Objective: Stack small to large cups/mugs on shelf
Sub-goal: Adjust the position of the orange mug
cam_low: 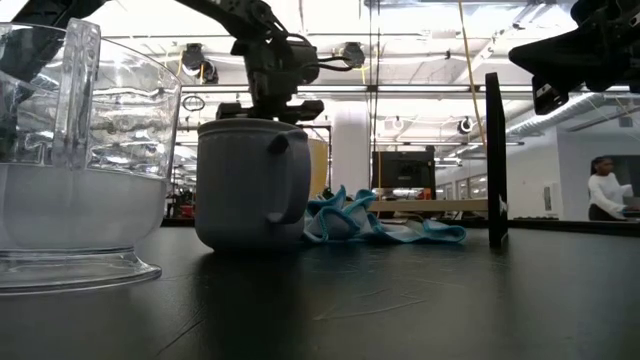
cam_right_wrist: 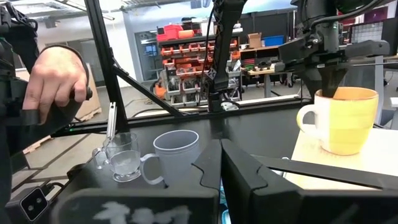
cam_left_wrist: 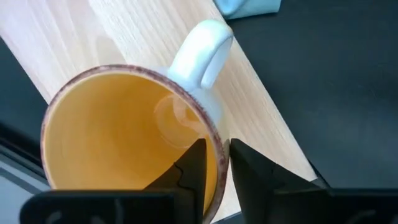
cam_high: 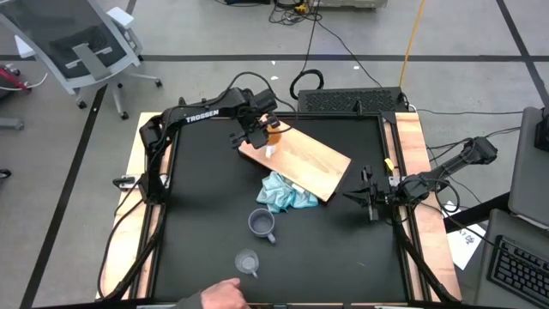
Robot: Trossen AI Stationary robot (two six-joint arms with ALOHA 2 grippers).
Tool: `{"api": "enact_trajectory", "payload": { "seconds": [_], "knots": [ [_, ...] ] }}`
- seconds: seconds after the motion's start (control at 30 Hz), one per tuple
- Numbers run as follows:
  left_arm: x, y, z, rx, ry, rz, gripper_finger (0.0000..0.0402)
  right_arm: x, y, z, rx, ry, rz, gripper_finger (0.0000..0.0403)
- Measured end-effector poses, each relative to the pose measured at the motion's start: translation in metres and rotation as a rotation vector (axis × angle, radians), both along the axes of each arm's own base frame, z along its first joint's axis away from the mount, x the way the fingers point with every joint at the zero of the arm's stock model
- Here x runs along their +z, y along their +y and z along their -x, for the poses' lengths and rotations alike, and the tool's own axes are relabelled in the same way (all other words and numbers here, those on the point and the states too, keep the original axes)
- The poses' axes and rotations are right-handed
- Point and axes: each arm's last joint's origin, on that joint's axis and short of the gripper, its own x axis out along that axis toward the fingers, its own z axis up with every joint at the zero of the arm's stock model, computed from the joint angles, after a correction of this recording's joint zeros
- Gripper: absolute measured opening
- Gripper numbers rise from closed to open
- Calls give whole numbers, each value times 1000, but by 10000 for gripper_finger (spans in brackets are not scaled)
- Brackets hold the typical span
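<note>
The orange mug (cam_high: 273,130) with a white handle (cam_left_wrist: 202,50) stands upright on its base on the far left end of the light-wood shelf board (cam_high: 300,159). My left gripper (cam_left_wrist: 217,149) points down over it, open. One finger is inside the mug and one outside, on either side of the rim beside the handle, with a narrow gap showing. The grey-blue mug (cam_high: 262,225) and the clear cup (cam_high: 247,262) stand on the black table nearer the front edge. My right gripper (cam_high: 367,196) waits shut at the table's right side.
A crumpled light blue cloth (cam_high: 287,193) lies against the board's near edge, between the board and the grey-blue mug. A person's hand (cam_high: 223,296) reaches in at the table's front edge, close to the clear cup. Bare black table lies to the left and right of the cups.
</note>
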Motion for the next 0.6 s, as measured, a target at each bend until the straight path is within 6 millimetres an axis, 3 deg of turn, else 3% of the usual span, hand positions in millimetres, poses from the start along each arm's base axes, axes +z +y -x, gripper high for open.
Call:
{"api": "enact_trajectory", "payload": {
  "seconds": [0.3, 0.6],
  "knots": [
    [1, 3, -3, 123, -10, -33, 72, 0, 0, 0, 0, 0, 0, 0],
    [1, 3, -4, 131, -19, -36, 72, 0, 0, 0, 1, 0, 0, 0]
  ]
}}
